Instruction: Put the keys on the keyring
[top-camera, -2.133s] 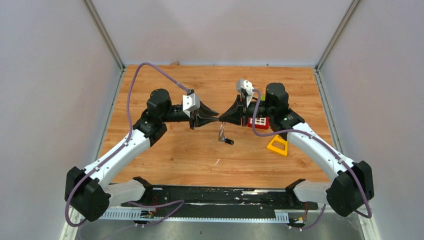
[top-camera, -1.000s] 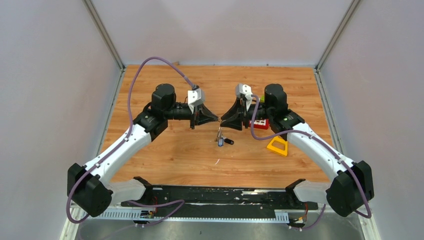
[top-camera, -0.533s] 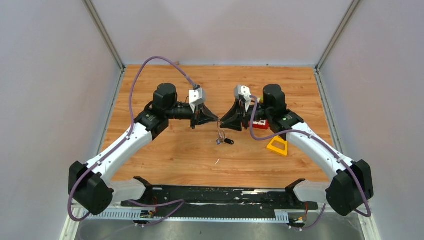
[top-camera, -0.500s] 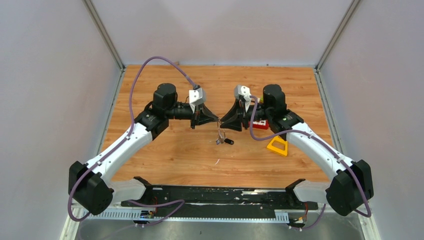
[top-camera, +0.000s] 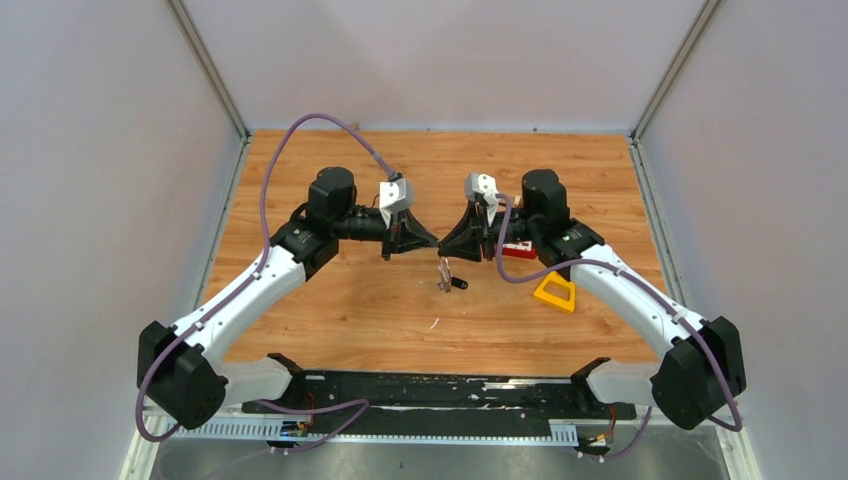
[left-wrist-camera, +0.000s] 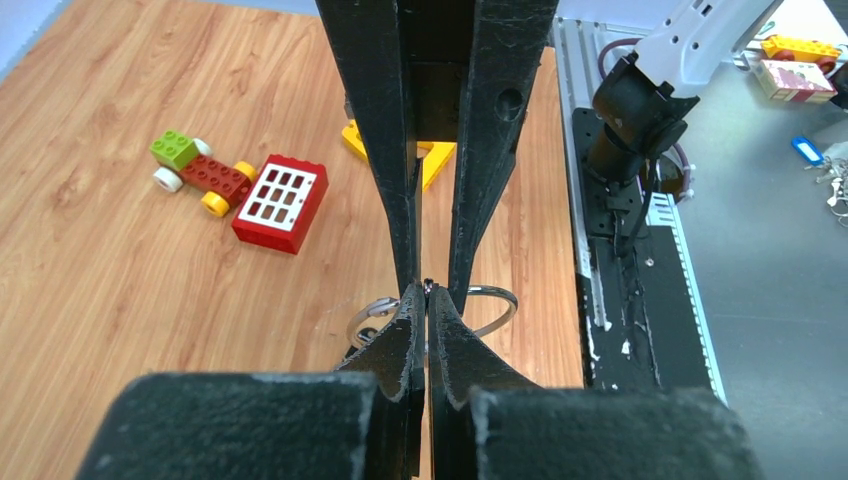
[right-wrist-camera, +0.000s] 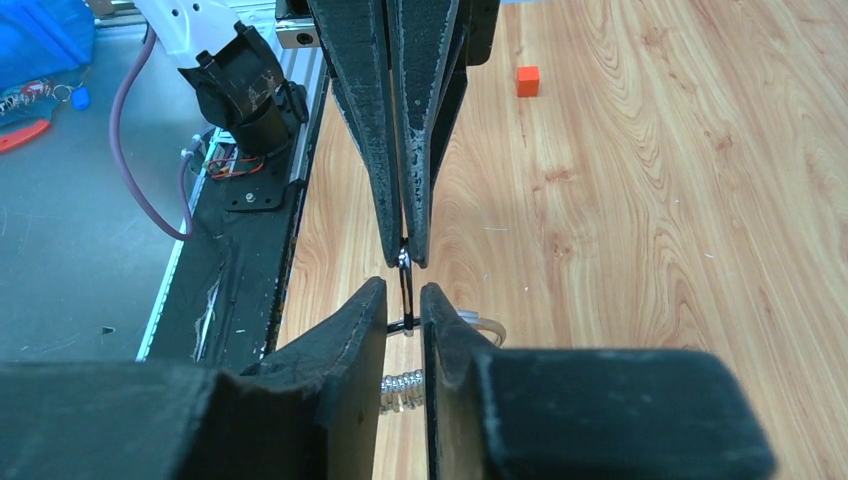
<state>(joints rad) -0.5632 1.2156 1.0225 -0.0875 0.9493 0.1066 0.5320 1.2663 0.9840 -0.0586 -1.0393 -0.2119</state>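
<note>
Wooden table (top-camera: 350, 310), grippers met tip to tip above centre | left gripper (left-wrist-camera: 427, 300) is clamped tight on keyring (top-camera: 443, 268), which is held off the board | right gripper (right-wrist-camera: 403, 300) is set with a narrow gap around the ring wire, nothing gripped | black-headed key (top-camera: 458, 284) is seen just below the ring, whether threaded cannot be told | judged unfinished: key to be fed on.
</note>
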